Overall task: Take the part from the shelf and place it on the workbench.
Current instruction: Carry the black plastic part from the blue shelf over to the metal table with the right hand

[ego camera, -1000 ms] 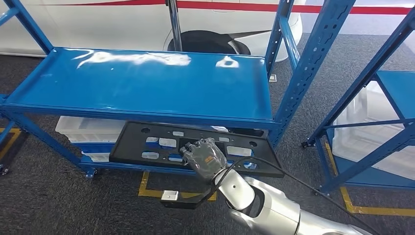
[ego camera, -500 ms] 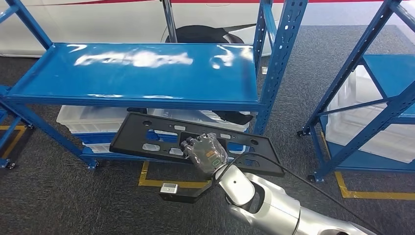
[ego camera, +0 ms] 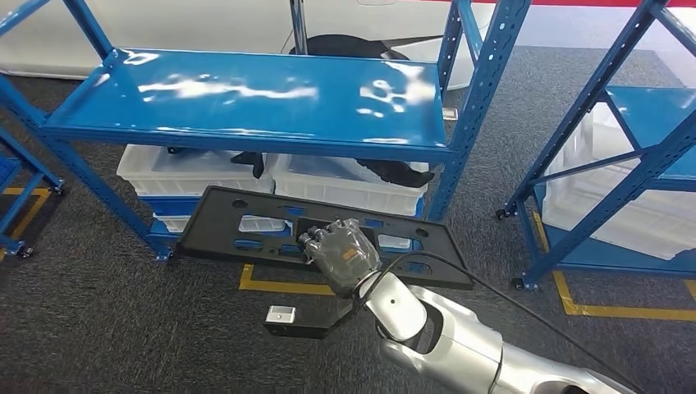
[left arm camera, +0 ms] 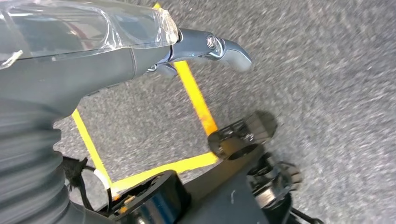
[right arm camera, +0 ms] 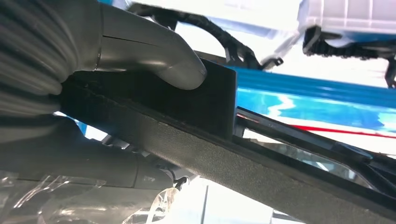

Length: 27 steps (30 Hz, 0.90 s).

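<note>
Left to right: my left hand [left arm camera: 140, 51] hangs over the floor, holding nothing that I can see — fingers open. My right hand [ego camera: 343, 253] grips the black part [ego camera: 246, 226], clear of the blue shelf [ego camera: 246, 90] — removal looks done, the workbench placement remains.

The part [ego camera: 246, 226] (in the right hand [ego camera: 343, 254]) now hangs clear of the shelf [ego camera: 246, 98].
</note>
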Tool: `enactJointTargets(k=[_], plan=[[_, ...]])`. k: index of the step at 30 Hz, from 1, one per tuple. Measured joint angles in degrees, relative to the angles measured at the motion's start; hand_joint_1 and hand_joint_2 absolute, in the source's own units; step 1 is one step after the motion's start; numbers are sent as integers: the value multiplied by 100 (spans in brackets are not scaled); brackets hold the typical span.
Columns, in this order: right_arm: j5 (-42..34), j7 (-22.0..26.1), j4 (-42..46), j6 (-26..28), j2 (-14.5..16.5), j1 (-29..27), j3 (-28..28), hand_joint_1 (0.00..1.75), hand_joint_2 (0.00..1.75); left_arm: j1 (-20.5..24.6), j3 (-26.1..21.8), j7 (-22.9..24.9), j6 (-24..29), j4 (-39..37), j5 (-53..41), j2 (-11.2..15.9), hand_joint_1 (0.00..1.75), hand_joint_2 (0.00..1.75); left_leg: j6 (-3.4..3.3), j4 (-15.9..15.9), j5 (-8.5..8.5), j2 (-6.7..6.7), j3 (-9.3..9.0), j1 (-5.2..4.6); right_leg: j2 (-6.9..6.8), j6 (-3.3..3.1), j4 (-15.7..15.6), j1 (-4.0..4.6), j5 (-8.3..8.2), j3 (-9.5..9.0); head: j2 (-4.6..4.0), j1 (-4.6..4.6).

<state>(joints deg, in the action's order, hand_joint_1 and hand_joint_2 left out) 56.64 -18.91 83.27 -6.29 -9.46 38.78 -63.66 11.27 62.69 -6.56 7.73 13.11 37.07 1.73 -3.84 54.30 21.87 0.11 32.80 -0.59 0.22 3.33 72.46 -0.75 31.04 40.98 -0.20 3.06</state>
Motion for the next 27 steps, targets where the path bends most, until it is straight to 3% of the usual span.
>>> enactJointTargets(k=[1,3,5,7,9,10,13,14,15,16,18,19,21,22,24,25,27], plan=[[-10,-1,-10,0,0,-1,-1,175,175,-2,0,0,-1,0,0,0,0,175,2,4,-67,1,84,-11,0,-8,-19,1,-124,-128,0,0],[-24,1,-23,1,3,3,-1,175,175,-4,0,0,-1,0,0,0,0,175,20,15,-185,0,221,-21,-1,-51,-617,7,-383,-642,1,-1],[-28,9,-27,3,19,22,0,175,175,-6,0,0,0,0,0,0,0,175,69,22,-292,0,314,-33,-2,-105,-1438,40,-360,-1180,1,2],[-36,19,-31,7,43,56,0,175,175,-10,-1,0,2,0,-2,0,0,175,132,5,-403,4,361,-24,1,-156,-1805,84,-294,-1354,1,5],[-76,34,-40,9,58,82,-5,175,175,-27,-2,0,3,-1,-5,11,0,175,200,28,-419,-8,413,2,-11,-223,-1836,73,-403,-1286,1,1],[-110,45,-47,10,67,89,-9,175,175,-41,-2,1,2,-2,-10,17,0,175,241,144,-278,-16,475,18,-21,-257,-1847,60,-472,-1236,0,0],[-221,74,-63,13,95,98,-15,175,175,-62,-1,6,5,-2,-36,27,0,175,369,1140,594,-23,790,92,-33,-314,-1859,24,-686,-991,0,7],[-240,80,-69,13,99,99,-20,175,175,-59,-2,8,14,-2,-47,30,0,175,406,1514,760,-23,861,119,-33,-309,-1858,17,-752,-894,1,9],[-244,84,-75,11,102,99,-29,175,175,-55,-2,12,27,-2,-58,32,0,175,439,1764,767,-23,869,143,-33,-295,-1857,9,-815,-798,1,10],[-240,83,-81,10,104,99,-40,175,175,-55,-2,19,38,-2,-65,33,0,175,467,1844,636,-23,796,165,-33,-273,-1856,-4,-878,-703,1,10],[-218,79,-87,7,106,101,-57,175,175,-56,-2,32,51,-2,-69,33,0,175,514,1443,294,4,374,202,-47,-213,-1849,-29,-1007,-538,1,12],[-208,74,-87,7,110,103,-59,175,175,-52,-2,34,51,-2,-70,34,0,175,526,1010,266,52,42,207,-59,-180,-1840,-30,-1059,-479,1,17],[-193,65,-88,7,116,115,-60,175,175,-21,-2,35,51,-2,-72,37,0,175,462,198,465,131,-480,182,-103,-104,-1822,-21,-1149,-413,1,20],[-189,61,-88,7,117,121,-61,175,175,-6,-2,35,51,-2,-72,38,0,175,407,-19,555,134,-586,158,-134,-66,-1823,-21,-1192,-396,1,18],[-183,60,-89,5,121,129,-69,175,175,-12,-2,38,51,-2,-72,38,0,175,280,-86,541,77,-557,141,-180,5,-1811,-40,-1233,-360,2,2],[-181,62,-89,5,124,128,-75,175,175,-29,-2,40,51,-2,-73,37,0,175,224,-86,498,48,-532,140,-175,24,-1710,-49,-1150,-315,2,-2],[-177,61,-89,4,125,125,-81,175,175,-55,-4,46,51,-2,-74,36,0,175,126,-89,411,-6,-470,129,-119,39,-1078,-55,-732,-65,1,-8]])
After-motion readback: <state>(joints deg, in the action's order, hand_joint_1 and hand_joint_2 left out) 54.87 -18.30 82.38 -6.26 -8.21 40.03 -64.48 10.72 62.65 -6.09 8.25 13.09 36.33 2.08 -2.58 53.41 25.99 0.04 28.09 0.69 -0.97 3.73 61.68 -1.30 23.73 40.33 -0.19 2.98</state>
